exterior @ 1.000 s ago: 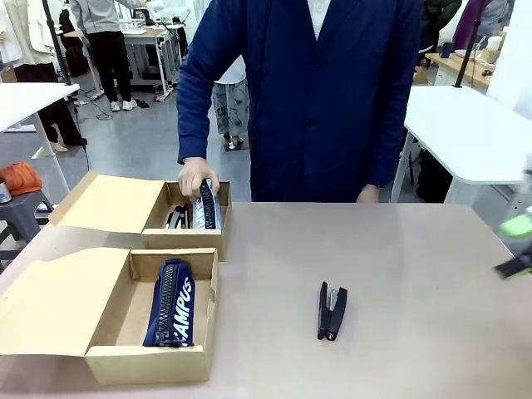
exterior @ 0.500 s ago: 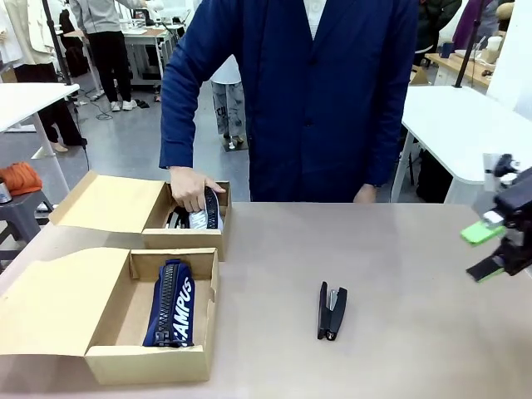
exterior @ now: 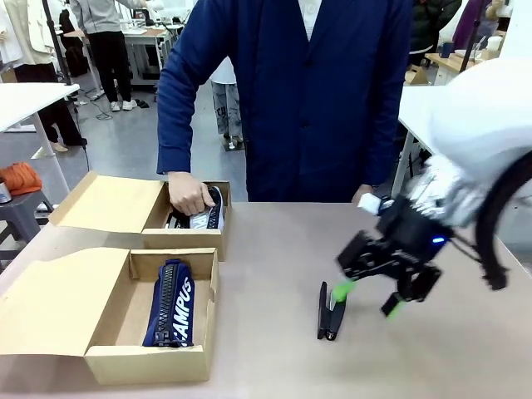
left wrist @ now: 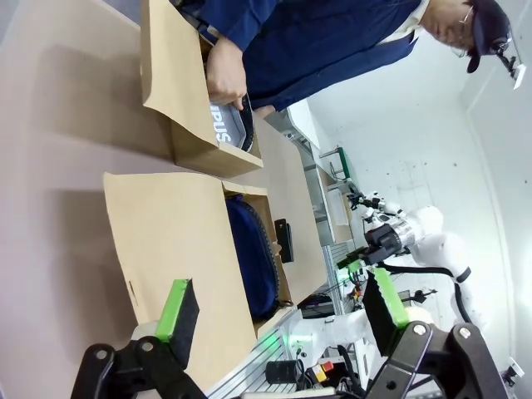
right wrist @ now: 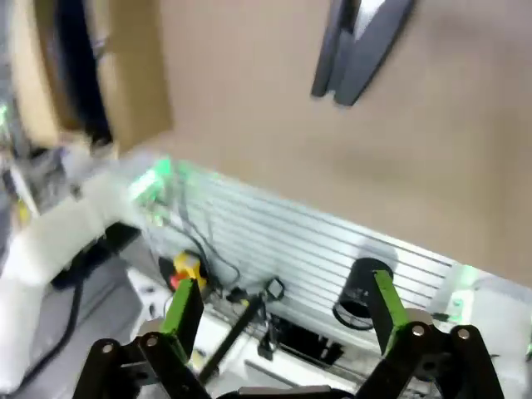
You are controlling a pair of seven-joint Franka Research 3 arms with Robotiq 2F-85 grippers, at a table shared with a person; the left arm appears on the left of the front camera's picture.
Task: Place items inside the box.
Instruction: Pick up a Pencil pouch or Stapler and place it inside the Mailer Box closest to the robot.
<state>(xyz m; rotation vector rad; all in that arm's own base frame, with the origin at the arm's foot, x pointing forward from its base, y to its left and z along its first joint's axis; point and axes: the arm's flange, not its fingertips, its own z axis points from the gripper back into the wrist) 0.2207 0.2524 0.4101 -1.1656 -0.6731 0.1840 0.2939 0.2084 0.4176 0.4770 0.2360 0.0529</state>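
A black stapler point(exterior: 331, 312) lies on the table right of centre. My right gripper point(exterior: 366, 299) hovers just right of it, open, one green pad close over its far end. In the right wrist view the stapler point(right wrist: 359, 41) sits at the top, ahead of the open right gripper point(right wrist: 284, 309). The near box point(exterior: 150, 362) holds a navy pouch point(exterior: 173, 303) lettered "CAMPUS". A person's hand point(exterior: 189, 193) presses a grey pouch point(exterior: 206, 218) into the far box point(exterior: 184, 241). My left gripper point(left wrist: 281, 303) is open and empty, looking over both boxes.
Both cardboard boxes have lids folded open to the left point(exterior: 58, 299). The person stands at the far edge, the other hand point(exterior: 363, 196) resting on the table. The table surface point(exterior: 274, 357) in front of the stapler is bare.
My right arm swung in from the right edge to the stapler, gripper still open. The person's hand pushed the grey pouch lower into the far box.
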